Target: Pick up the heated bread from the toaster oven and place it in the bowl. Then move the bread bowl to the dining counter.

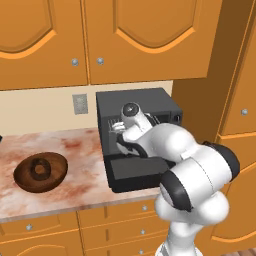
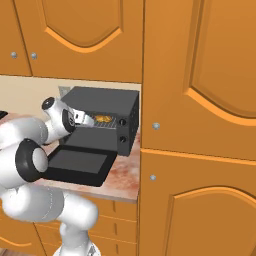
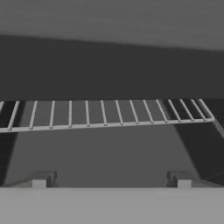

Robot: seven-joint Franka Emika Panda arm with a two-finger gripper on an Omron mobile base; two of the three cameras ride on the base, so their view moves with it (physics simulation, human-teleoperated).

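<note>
The dark grey toaster oven (image 1: pixel 150 102) stands on the kitchen counter with its door (image 1: pixel 134 174) dropped flat. In the right base view the heated bread (image 2: pixel 104 118), small and golden-orange, lies on the rack inside the toaster oven (image 2: pixel 107 100). My gripper (image 2: pixel 88 120) is open at the oven mouth, just short of the bread, holding nothing. From the hand, the wire rack (image 3: pixel 105 114) runs across ahead, and the fingertips (image 3: pixel 41 179) stand wide apart below it. The brown wooden bowl (image 1: pixel 41 171) sits to the oven's left with a dark brown ring-shaped piece in it. The dining counter is out of view.
The marbled counter (image 1: pixel 75 145) ends at a front edge above orange drawers (image 1: pixel 120 227). Upper cabinets (image 1: pixel 100 35) hang over the oven. A tall orange cabinet (image 2: pixel 200 125) walls off the right side. A wall outlet (image 1: pixel 80 104) is behind.
</note>
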